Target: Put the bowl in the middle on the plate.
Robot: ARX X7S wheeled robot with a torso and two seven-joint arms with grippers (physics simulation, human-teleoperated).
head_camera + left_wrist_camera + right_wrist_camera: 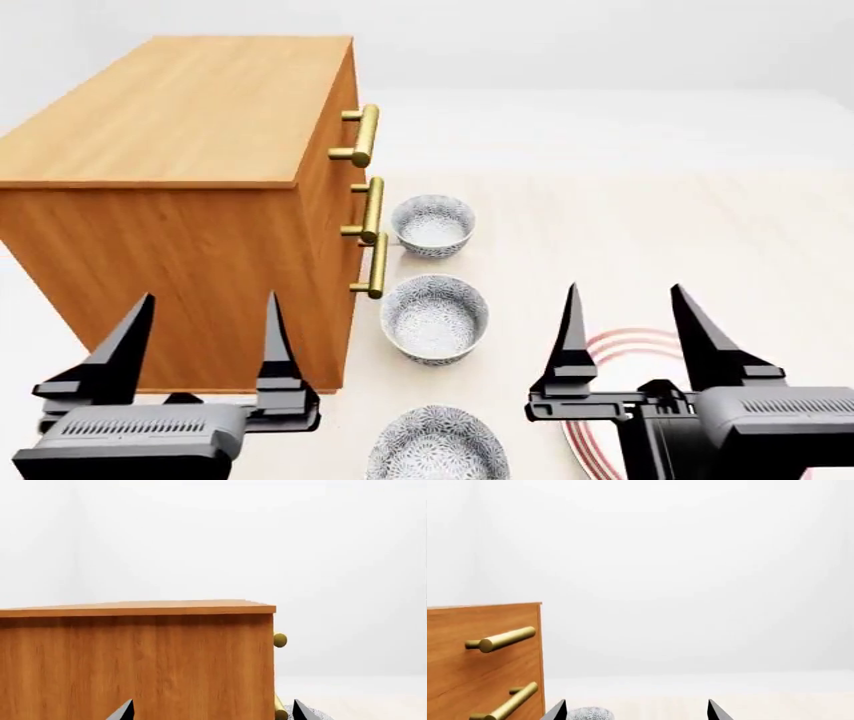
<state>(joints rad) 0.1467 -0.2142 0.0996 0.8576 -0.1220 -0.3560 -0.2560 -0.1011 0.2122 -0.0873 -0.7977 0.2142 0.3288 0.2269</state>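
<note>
Both grippers, left (200, 335) and right (630, 325), sit low in frame, fingers spread, empty. Plate (607, 350) lower right, mostly hidden. The bowl (434, 318), centre frame, middle of three: probably rigid, light, slick, breakable; pinch the rim.

Plate (617, 345) mostly hidden behind right gripper (625, 322); nearest bowl (438, 445) cut by head view's lower edge, beside plate.
</note>
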